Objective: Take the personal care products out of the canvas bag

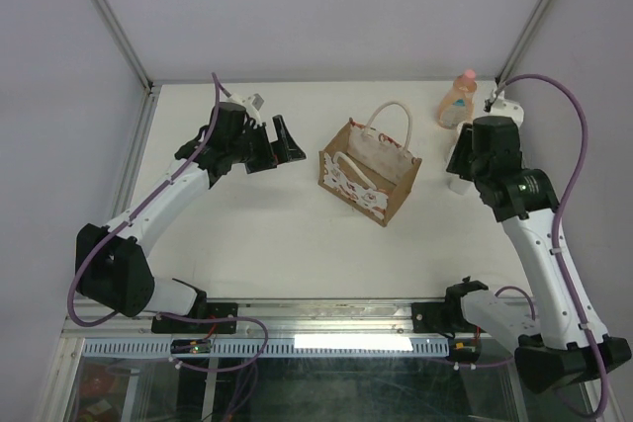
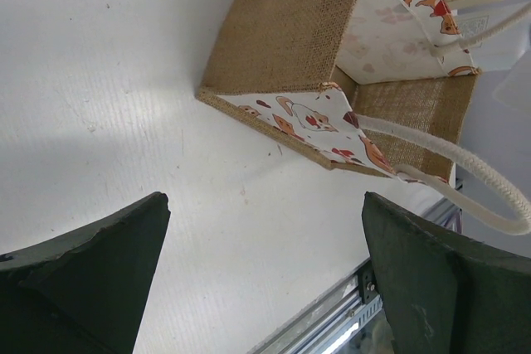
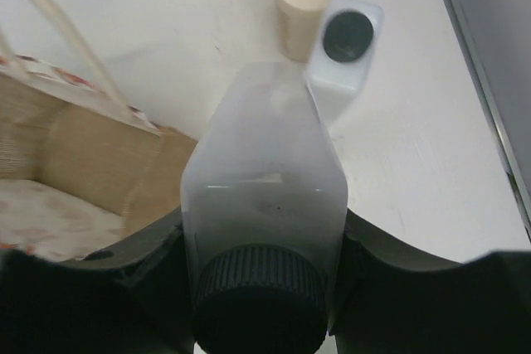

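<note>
Right wrist view — white bottle (image 3: 264,196) gripped between right jaws, cap nearest; left jaws wide open.

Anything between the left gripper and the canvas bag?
No. Only bare white table separates the open left gripper from the canvas bag, as the left wrist and top views show.

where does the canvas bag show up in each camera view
top external: canvas bag stands at the middle of the table.
left wrist: upper right, seen into its open top.
right wrist: left edge, beside the white bottle.
shared landmark: its cream rope handles, visible in all three views.
</note>
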Controlling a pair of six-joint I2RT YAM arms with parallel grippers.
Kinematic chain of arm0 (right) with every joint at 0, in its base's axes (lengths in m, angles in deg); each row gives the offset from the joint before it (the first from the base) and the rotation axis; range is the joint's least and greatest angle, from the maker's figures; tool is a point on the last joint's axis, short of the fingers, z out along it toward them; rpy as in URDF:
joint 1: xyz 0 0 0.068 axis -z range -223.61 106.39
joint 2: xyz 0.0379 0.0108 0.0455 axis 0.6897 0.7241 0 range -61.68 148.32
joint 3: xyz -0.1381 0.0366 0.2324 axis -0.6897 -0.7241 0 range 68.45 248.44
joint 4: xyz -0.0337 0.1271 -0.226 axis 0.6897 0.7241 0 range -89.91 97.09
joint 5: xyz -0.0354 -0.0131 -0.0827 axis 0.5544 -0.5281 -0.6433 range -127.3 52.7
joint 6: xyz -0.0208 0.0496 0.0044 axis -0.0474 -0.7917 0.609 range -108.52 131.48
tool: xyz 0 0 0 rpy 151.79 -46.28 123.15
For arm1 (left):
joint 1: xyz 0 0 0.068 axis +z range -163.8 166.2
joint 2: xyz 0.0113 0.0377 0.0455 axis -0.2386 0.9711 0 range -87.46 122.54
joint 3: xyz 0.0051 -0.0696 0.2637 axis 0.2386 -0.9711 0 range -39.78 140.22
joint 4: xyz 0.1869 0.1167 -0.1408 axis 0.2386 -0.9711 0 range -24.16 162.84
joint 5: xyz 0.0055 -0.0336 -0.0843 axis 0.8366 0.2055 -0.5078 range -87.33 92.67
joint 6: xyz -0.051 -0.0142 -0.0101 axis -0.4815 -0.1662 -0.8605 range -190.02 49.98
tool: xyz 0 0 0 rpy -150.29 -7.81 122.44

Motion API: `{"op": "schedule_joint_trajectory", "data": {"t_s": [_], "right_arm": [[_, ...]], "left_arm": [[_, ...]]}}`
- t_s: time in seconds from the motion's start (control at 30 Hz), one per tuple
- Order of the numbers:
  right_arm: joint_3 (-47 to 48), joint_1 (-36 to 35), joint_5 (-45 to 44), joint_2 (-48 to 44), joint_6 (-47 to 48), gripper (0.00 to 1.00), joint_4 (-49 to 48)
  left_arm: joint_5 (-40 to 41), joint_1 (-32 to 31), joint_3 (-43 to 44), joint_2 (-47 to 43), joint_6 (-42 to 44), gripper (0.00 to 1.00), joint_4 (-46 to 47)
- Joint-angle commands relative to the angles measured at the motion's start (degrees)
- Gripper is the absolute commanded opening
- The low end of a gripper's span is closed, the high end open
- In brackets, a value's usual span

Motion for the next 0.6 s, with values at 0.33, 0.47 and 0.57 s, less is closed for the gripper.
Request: {"op": "schedule_joint_trajectory", "data": {"t_s": [0.33, 0.47, 0.57], "right_arm": [[-14.2, 11.2, 1.5, 3.8, -5.7, 0.00, -10.0], [-14.7, 15.6, 2.8, 6.0, -4.5, 0.00, -12.5], [-14.8, 19.4, 5.3, 7.9, -4.1, 0.00, -14.0]], "left_arm": [[-0.2, -0.8, 2.6, -0.5, 0.0, 0.99, 1.9], [0.6, -0.8, 3.1, -0.8, 1.1, 0.99, 0.8], [1.0, -0.8, 3.9, -0.5, 1.9, 0.99, -0.1]]}}
